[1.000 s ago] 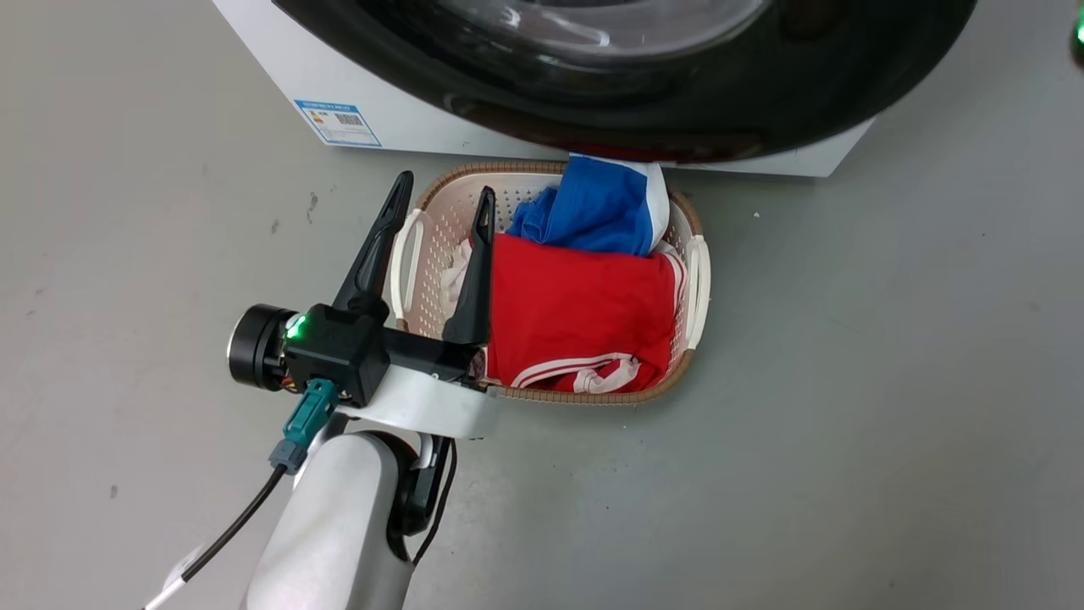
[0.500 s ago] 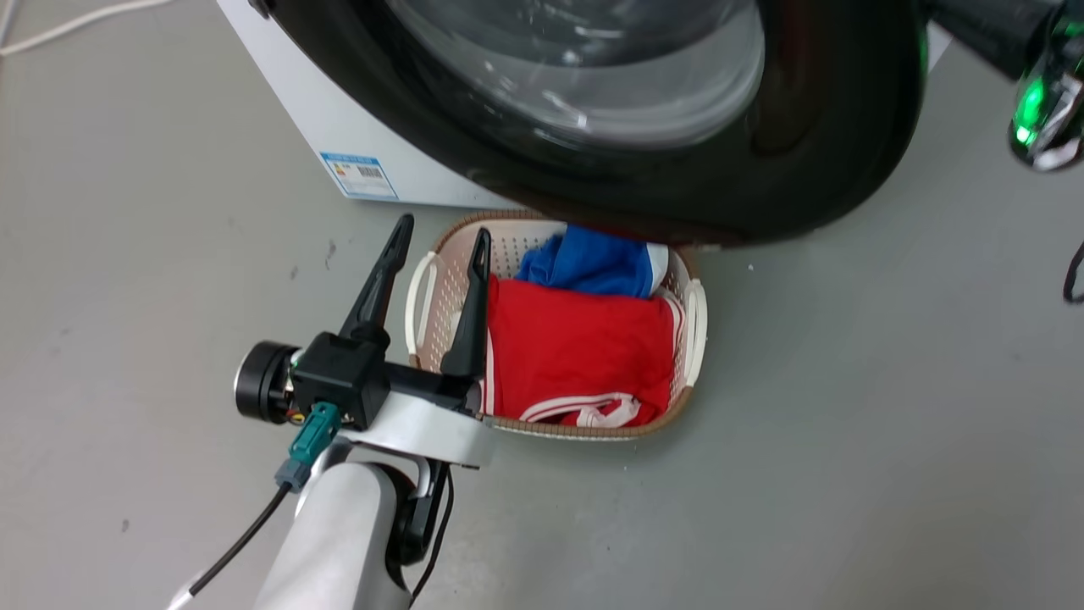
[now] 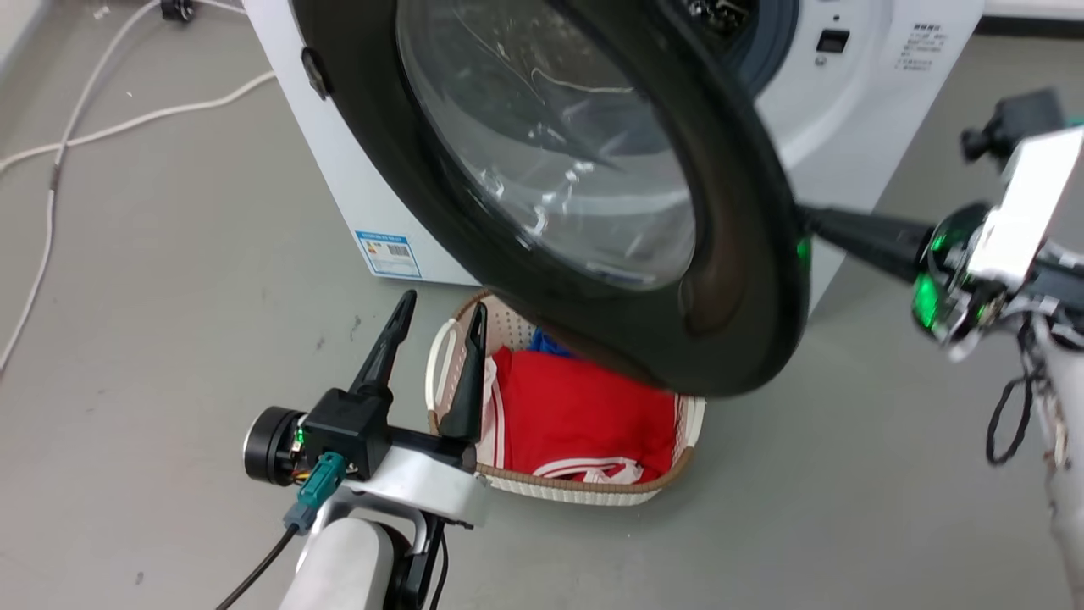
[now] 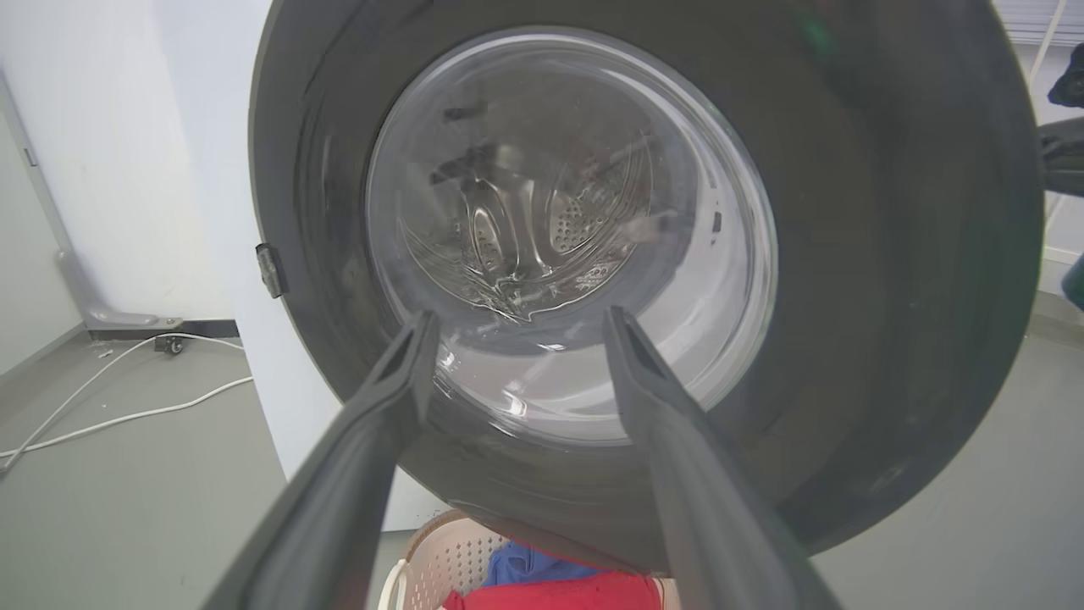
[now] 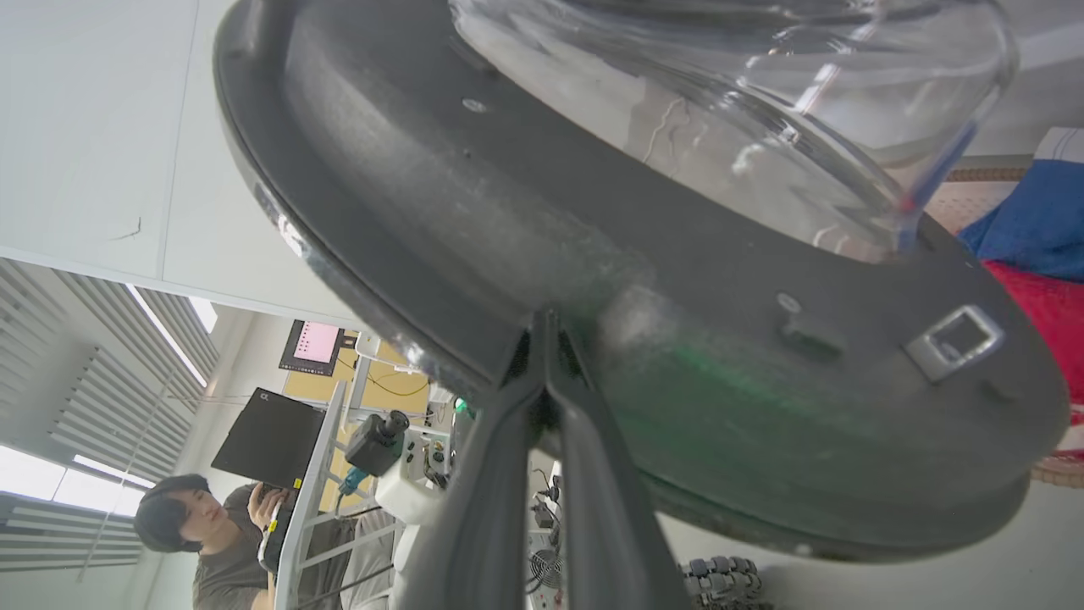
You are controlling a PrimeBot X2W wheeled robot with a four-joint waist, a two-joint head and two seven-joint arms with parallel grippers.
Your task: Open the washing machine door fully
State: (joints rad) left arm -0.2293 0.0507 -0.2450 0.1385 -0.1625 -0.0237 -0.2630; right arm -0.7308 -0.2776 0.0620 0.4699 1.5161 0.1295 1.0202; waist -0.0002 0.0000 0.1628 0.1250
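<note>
The washing machine door (image 3: pixel 745 280), a glossy black ring around a bulging clear glass bowl, stands swung out across the upper centre. The blue-edged sticker (image 3: pixel 388 254) on the white machine (image 3: pixel 356 186) is unreadable. The left gripper (image 3: pixel 445 301) gapes empty at lower left; the right gripper (image 5: pixel 542 326), fingers pressed together, touches the door's inner face.

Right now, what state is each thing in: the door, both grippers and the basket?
Door: partly open, not yet fully.
Left gripper: open, empty.
Right gripper: shut, tips against the door's inner face.
Basket: upright, holding clothes.
</note>
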